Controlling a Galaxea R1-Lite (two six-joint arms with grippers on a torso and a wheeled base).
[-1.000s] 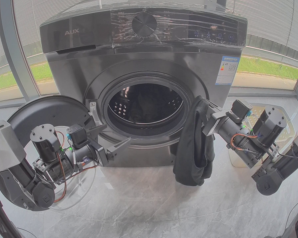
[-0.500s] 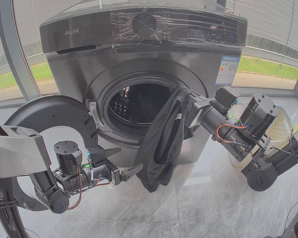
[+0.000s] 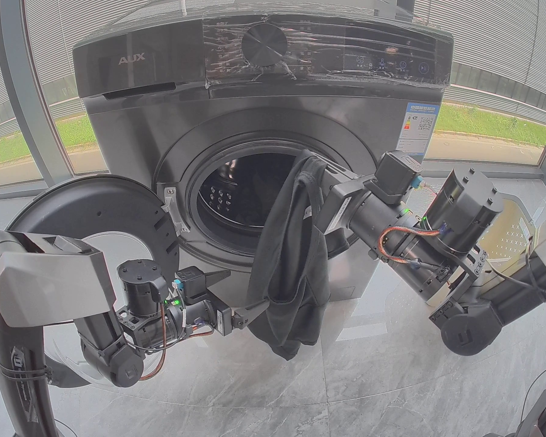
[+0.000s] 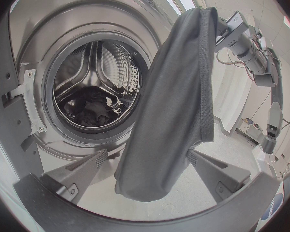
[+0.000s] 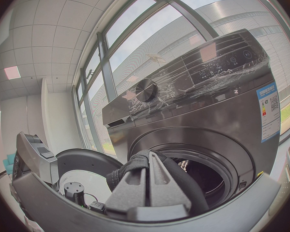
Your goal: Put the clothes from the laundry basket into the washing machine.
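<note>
Your right tool (image 3: 320, 166) was clamped together on the top edge of a dark garment (image 3: 291, 256), holding it up in front of the washing machine (image 3: 164, 122), just at the right-hand rim of the round drum opening (image 3: 249, 195). The garment hung straight down from that grip in long folds, partly covering the right side of the opening, and its lowest hem stayed above the grey tiled floor (image 3: 346, 383). In the right wrist view you could see the two fingers (image 5: 137, 187) pressed side by side with the cloth bunched over their tips. Your left tool (image 3: 247, 287) sat low, in front of the machine's lower panel, with its fingers spread wide apart and holding nothing. The left wrist view showed the lower part of the garment (image 4: 174, 97) hanging between those spread fingers. One fingertip (image 4: 191, 153) lay right at the cloth's edge, though I could not tell whether it touched. The round door (image 3: 91, 213) stood swung fully open to the left. Inside the drum, a few dark clothes (image 4: 90, 111) already lay at the bottom. A pale perforated basket (image 3: 519, 229) stood on the floor behind your right arm, to the right of the machine.
</note>
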